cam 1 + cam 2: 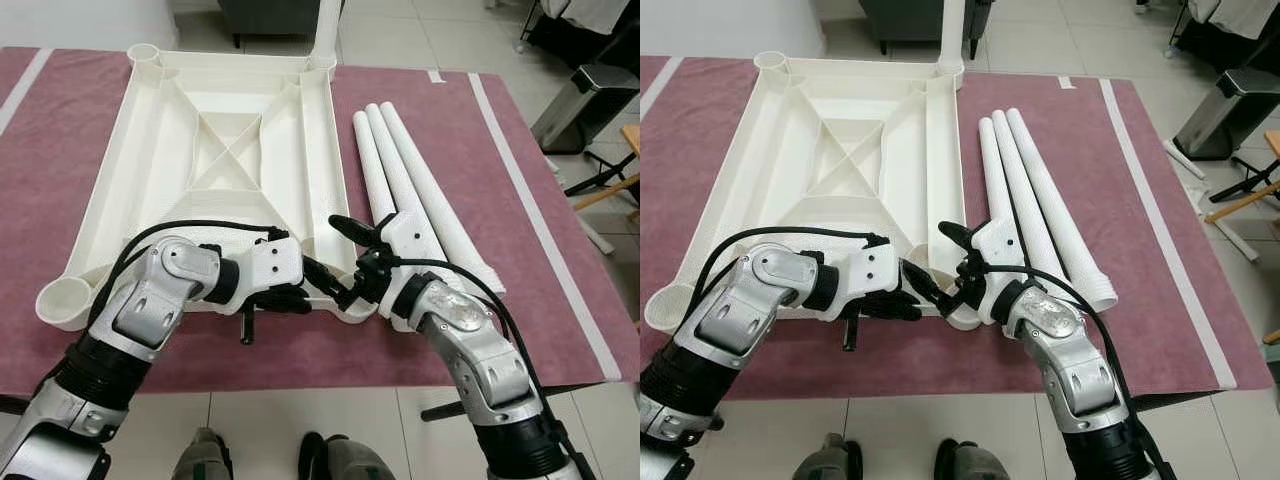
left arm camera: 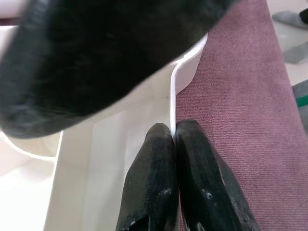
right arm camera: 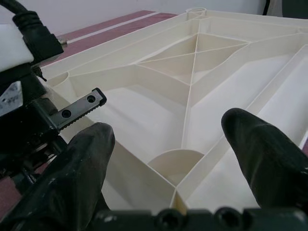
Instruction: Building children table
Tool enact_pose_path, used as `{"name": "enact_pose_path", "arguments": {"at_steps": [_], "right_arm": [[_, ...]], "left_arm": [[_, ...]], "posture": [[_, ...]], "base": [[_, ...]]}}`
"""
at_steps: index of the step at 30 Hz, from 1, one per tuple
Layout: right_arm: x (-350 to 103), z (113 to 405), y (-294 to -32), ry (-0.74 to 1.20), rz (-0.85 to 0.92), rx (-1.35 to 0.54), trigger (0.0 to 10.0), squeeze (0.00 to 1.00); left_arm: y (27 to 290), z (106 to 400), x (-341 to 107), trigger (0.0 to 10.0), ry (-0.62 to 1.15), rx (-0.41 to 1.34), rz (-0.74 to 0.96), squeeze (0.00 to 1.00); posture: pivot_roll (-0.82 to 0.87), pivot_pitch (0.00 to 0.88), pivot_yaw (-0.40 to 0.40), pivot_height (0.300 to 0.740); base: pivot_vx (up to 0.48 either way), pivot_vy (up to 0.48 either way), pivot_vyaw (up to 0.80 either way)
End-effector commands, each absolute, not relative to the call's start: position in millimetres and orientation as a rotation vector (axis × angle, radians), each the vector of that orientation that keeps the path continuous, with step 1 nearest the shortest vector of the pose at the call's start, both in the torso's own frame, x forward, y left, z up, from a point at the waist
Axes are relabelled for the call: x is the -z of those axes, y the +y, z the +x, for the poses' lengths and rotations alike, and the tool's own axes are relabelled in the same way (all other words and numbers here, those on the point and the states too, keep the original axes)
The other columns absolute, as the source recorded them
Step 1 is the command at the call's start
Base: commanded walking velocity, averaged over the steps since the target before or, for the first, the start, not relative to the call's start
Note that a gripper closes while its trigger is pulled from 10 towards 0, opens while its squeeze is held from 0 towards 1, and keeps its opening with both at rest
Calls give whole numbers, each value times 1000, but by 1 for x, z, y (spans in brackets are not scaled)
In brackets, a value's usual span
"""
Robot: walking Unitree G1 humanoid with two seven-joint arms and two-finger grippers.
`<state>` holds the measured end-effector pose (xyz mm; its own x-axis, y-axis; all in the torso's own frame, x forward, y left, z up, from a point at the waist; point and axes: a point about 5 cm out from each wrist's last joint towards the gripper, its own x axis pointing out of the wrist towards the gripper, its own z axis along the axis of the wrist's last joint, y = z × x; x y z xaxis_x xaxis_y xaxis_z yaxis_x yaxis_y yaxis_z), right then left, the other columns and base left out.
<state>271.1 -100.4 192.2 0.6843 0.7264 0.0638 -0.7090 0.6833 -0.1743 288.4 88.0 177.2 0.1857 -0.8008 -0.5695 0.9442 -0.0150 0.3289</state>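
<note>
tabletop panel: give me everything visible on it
The tabletop panel looks like cream moulded plastic. It lies upside down and flat on the maroon cloth, its ribbed underside up: a central X brace, diagonal ribs and round leg sockets at the corners. One leg stands in the far right socket. The left gripper is shut on its near edge rim; the right gripper is open around the near right corner.

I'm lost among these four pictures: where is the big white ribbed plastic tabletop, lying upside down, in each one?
Left eye view: white ribbed plastic tabletop, upper left, on the maroon cloth.
Right eye view: upper left again.
Left wrist view: its thin rim meets the left gripper.
Right wrist view: ribbed underside beyond the right gripper.
Shared landmark: round corner socket by both grippers.
</note>
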Motion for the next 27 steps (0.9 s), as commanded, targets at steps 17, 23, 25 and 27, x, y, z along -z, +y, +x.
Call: {"name": "enact_pose_path", "arguments": {"at_steps": [17,23,25,27], "right_arm": [[-199,301,-140,-94,-171,-365,10000,0],[-193,313,-145,16,-152,-224,10000,0],[-193,316,-148,52,-132,-178,10000,0],[-193,318,-150,78,-123,-169,10000,0]], "left_arm": [[102,283,-246,10000,-264,1046,532,0],[108,279,-260,10000,-315,950,501,0],[111,279,-261,10000,-322,904,507,0],[113,278,-262,10000,-324,888,514,0]], "posture": [[85,157,-17,740],[84,139,-41,740],[86,132,-52,740],[84,128,-57,740]], "base": [[0,0,0],[0,0,0],[0,0,0],[0,0,0]]}}
